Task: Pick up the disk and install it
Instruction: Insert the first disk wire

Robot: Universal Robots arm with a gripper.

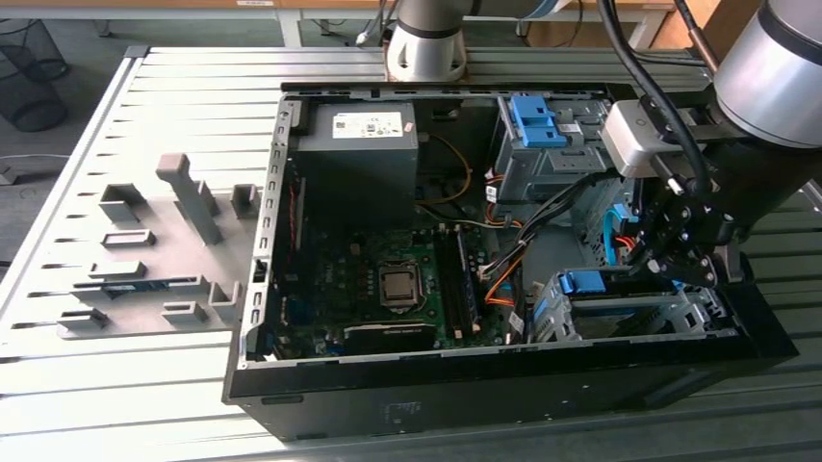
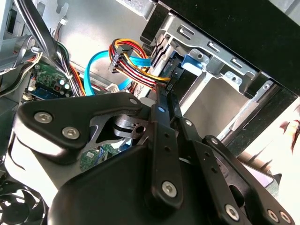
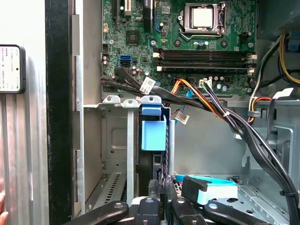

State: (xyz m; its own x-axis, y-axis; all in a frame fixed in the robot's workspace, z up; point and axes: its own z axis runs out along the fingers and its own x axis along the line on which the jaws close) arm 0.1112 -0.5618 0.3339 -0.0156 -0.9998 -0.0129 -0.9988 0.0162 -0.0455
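Gripper (image 1: pixel 668 252) down inside the open computer case (image 1: pixel 514 371), at about 3 o'clock in the exterior view, fingers together on the thin edge of the disk (image 3: pixel 153 136). Disk stands on edge, blue frame uppermost, part-way into the silver drive cage (image 3: pixel 110 140) beside the case's front wall.

Risk, as I judge it: the cable bundle (image 3: pixel 206 105) crosses just beside the cage mouth; a slightly skewed push could snag a lead or jam the frame on the rails.

Arm (image 1: pixel 771 77) reaches in from 2 o'clock, wrist pointing steeply down.
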